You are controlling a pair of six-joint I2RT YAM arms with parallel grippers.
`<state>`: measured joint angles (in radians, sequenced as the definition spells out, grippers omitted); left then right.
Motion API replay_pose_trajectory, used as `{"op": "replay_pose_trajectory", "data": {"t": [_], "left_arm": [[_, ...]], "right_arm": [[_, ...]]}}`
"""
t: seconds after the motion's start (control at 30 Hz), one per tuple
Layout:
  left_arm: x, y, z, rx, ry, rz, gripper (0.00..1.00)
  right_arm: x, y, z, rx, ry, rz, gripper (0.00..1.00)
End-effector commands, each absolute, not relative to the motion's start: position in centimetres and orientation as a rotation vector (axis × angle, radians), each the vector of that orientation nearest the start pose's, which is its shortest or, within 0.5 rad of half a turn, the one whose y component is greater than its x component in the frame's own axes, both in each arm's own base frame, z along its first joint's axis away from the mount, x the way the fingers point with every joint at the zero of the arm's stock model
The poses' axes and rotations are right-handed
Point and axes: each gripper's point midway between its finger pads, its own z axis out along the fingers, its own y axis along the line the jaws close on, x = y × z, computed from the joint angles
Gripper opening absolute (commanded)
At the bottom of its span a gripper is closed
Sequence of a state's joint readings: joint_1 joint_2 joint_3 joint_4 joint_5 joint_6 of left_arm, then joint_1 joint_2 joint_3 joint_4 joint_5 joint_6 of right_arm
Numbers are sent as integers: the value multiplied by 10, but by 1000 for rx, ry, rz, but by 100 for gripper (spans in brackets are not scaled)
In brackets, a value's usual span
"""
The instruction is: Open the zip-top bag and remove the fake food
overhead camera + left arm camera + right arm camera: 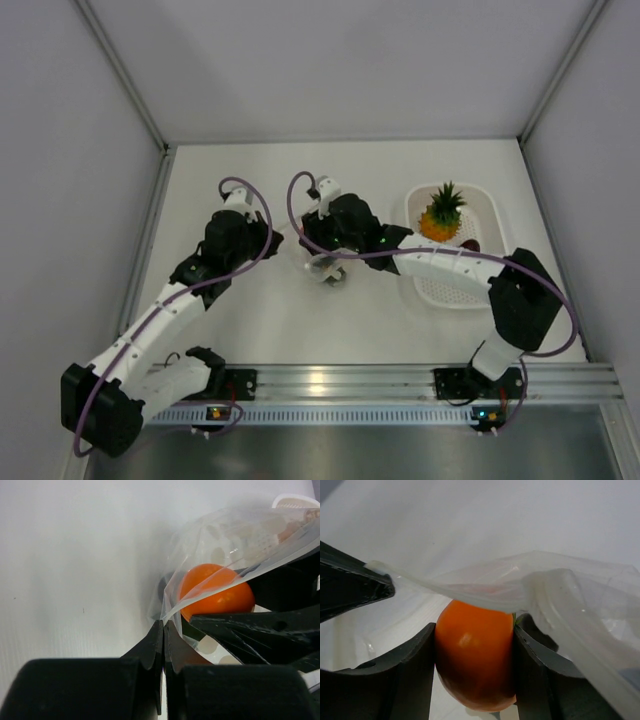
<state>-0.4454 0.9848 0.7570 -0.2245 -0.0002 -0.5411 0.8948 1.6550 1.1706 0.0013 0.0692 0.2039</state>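
Observation:
The clear zip-top bag [235,530] hangs over the table's middle, between both grippers in the top view [328,270]. My left gripper [164,625] is shut on the bag's edge. My right gripper [474,640] is shut on the round orange fruit [474,655], with the bag's plastic [545,590] draped over it; the fruit also shows in the left wrist view [216,591]. A dark green piece [516,620] peeks out behind the fruit. The pineapple [441,215] with green crown stands in the white basket [485,210], beside a dark brown piece [470,243].
The white perforated basket sits at the right of the table, close to my right arm. White walls enclose the table on the left, far and right sides. A metal rail [340,380] runs along the near edge.

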Motion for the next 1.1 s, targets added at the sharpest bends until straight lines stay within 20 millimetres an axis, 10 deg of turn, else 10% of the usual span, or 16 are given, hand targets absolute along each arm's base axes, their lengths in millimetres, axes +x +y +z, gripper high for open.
{"op": "replay_pose_trajectory", "data": {"t": [0.0, 0.73, 1.07], "left_arm": [[299, -170, 224, -49, 1991, -661, 0], [274, -189, 276, 155, 1872, -805, 0], [270, -197, 270, 218, 1914, -828, 0]], "right_arm": [[288, 388, 213, -680, 1907, 768, 8], [244, 431, 240, -834, 1837, 737, 5], [252, 405, 270, -703, 1755, 692, 4]]}}
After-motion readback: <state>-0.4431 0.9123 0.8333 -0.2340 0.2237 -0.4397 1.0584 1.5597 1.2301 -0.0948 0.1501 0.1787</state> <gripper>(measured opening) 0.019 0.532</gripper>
